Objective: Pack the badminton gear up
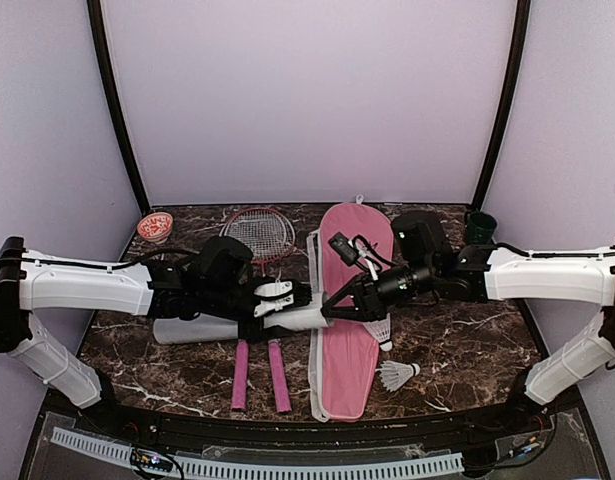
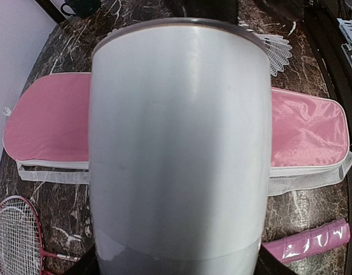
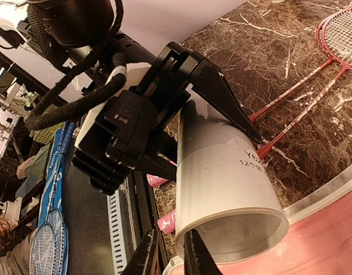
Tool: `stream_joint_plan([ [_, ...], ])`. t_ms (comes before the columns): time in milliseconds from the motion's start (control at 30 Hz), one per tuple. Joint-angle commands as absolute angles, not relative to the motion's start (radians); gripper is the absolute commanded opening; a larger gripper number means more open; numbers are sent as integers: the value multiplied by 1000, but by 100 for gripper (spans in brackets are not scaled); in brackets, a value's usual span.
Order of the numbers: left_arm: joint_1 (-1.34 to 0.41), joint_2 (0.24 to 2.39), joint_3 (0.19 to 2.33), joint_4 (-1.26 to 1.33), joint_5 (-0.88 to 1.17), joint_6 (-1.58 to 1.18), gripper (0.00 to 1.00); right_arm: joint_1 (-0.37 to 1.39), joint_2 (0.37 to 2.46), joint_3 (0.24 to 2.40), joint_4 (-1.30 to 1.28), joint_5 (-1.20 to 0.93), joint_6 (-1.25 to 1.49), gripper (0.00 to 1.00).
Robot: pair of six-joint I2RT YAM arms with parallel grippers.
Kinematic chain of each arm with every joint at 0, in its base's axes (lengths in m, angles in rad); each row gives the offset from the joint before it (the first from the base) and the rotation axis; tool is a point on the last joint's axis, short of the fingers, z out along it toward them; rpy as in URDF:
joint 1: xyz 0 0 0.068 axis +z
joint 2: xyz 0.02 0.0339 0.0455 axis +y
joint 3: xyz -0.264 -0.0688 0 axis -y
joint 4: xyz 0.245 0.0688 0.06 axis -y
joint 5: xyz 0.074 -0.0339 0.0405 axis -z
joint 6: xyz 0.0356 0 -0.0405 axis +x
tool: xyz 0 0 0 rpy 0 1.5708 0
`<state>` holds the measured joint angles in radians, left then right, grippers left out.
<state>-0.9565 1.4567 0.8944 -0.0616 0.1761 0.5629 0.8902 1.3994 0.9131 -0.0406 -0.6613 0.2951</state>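
Observation:
My left gripper (image 1: 275, 305) is shut on the long white tube (image 1: 212, 328) and holds it level above the racket shafts, open end to the right. The tube (image 2: 176, 149) fills the left wrist view. My right gripper (image 1: 328, 308) sits at the tube's open mouth (image 3: 236, 229), its fingers (image 3: 194, 258) a narrow gap apart with the tube's rim between them. Only the bare inner wall shows inside the tube. The pink cover (image 1: 349, 330) lies under the mouth. Two red rackets (image 1: 259, 232) lie left of it, pink handles (image 1: 240, 375) toward me. Two shuttlecocks (image 1: 397, 375) (image 1: 383, 331) lie by the cover.
A small red-patterned round cap (image 1: 155, 226) sits at the back left. A dark green cup (image 1: 480, 225) stands at the back right. The left gripper's black body (image 3: 135, 120) is close in front of my right wrist camera. Table edge runs along the front.

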Motion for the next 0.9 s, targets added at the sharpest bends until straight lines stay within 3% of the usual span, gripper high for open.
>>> stream_joint_plan([
  [0,-954,1434,890,-49,201,569,43,898,1411,946,-3,-670,297,17],
  [100,-954,1431,887,-46,202,568,43,898,1420,948,-13,-667,293,20],
  [233,-954,1430,886,-45,201,569,43,898,1415,941,-8,-671,298,17],
  [467,-954,1428,887,-48,198,565,43,897,1409,940,-16,-665,296,0],
  [867,-953,1426,868,-86,173,566,41,840,1267,868,-12,-697,335,0],
])
